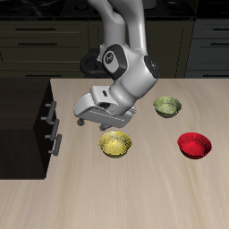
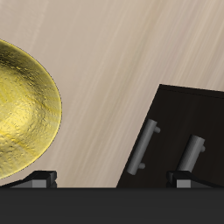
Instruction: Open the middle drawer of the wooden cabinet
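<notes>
Middle drawer (image 1: 49, 125) is sitting shut in the wooden cabinet (image 1: 22, 125) at the table's edge, looking stiff and heavy; its short silver handle (image 1: 56, 144) is offering the only hold. Gripper (image 1: 82, 119) is hovering nearby, empty; its fingers are spread.

I look for words, numbers or signs and I find none that I can read. The big, very dark wooden cabinet (image 1: 25, 125) has plain drawer fronts with short silver handles. The bumpy yellow bowl (image 1: 115, 143), the green bowl (image 1: 167, 106) and the red bowl (image 1: 195, 144) have no labels.
</notes>
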Available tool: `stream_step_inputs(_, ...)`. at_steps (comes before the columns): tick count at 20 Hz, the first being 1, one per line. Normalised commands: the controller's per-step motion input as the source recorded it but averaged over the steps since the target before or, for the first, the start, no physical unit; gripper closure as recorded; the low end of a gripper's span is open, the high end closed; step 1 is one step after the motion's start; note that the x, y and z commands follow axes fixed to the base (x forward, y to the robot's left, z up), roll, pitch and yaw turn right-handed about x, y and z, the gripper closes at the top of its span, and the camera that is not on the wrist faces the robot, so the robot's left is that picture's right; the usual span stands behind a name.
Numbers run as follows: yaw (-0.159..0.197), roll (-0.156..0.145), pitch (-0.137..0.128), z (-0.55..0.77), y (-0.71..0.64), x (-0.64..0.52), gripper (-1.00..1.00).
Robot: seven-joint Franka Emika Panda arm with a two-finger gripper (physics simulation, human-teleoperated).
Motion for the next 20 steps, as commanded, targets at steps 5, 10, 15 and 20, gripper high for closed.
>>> stream_step_inputs(5, 0.030, -0.042, -0.018, -0.01, -0.04, -0.05, -1.00)
stream_step_inputs(10, 0.021, -0.048, -0.001, 0.03, -0.02, -0.04, -1.00)
stream_step_inputs(15, 0.007, -0.133, 0.004, 0.05, -0.24, -0.03, -1.00)
stream_step_inputs(20, -0.069, -0.095, 0.023, 0.07, -0.20, -0.02, -1.00)
